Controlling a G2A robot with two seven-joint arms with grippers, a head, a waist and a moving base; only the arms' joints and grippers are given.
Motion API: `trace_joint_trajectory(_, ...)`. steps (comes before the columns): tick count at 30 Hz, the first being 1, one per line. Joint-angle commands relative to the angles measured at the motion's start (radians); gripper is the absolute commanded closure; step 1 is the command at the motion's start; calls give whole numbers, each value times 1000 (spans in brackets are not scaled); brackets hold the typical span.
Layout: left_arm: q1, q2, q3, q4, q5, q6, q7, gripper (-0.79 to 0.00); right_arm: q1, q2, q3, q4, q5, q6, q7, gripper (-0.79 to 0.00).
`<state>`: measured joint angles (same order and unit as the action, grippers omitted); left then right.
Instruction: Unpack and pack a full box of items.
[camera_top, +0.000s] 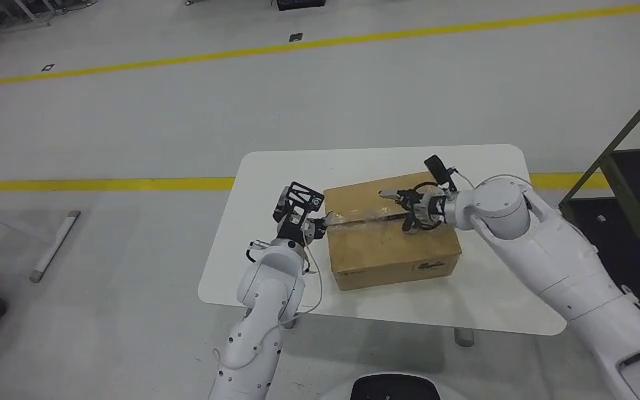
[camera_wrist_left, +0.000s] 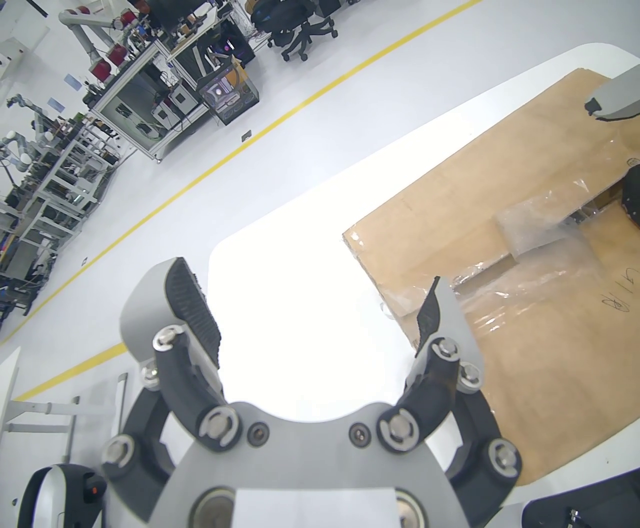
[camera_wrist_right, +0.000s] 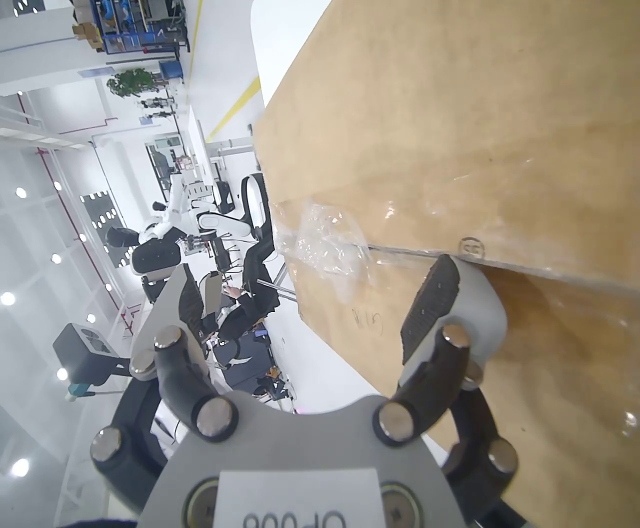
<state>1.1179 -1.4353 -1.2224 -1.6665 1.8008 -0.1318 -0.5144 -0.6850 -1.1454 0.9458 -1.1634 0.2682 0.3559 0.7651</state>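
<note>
- Now the brown cardboard box (camera_top: 390, 250) sits at the middle of the white round-cornered surface (camera_top: 260, 190), flaps down, with crumpled clear packing tape (camera_wrist_left: 530, 230) along its top seam.
- Left gripper (camera_wrist_left: 310, 287) hangs at the box's 9 o'clock end, fingers spread wide and holding nothing. One fingertip lies over the taped corner, though whether it touches cannot be judged.
- Right gripper (camera_wrist_right: 315, 277) is on the lid near 1 o'clock from its centre, also spread and empty, with one pad (camera_wrist_right: 435, 300) tucked against the edge of a flap at the seam.
- Unpacking looks barely begun: the seam gapes slightly by the right gripper, yet tape seems to bridge the rest.
- Risk: prying the flap against that tape could drag or tilt the whole box, since nothing clamps it, or tear the cardboard.
- Risk: the pad bears on a thin edge, so it may slip off and let the flap drop shut.
</note>
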Motion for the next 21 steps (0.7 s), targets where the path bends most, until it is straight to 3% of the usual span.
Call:
trace_joint_trajectory(1, 0, 0, 1, 0, 0, 0, 0, -785, 20, -8, -22, 17, -13, -1, -4, -720)
trace_joint_trajectory(2, -1, 0, 1, 1, 0, 0, 0, -785, 29, -13, -33, 27, -17, -2, -3, -643)
trace_joint_trajectory(4, -1, 0, 1, 2, -1, -1, 1, -785, 47, -23, -55, 46, -24, -5, 2, -594)
trace_joint_trajectory(5, -2, 0, 1, 2, 0, 0, 1, -785, 55, -27, -64, 55, -30, -4, 0, -391)
trace_joint_trajectory(6, -3, 0, 0, 2, 0, 1, 2, -785, 61, -31, -69, 62, -27, -6, -1, -351)
trace_joint_trajectory(11, -4, 0, 1, 4, 0, 0, 4, -785, 81, -46, -96, 89, -43, -10, 2, -246)
trace_joint_trajectory(19, -5, 0, 2, 3, -2, -3, 4, -785, 102, -65, -123, 113, -71, 0, -17, -203)
trace_joint_trajectory(21, -5, 0, 3, 3, -3, -5, 4, -785, 103, -68, -126, 113, -75, 6, -24, -139)
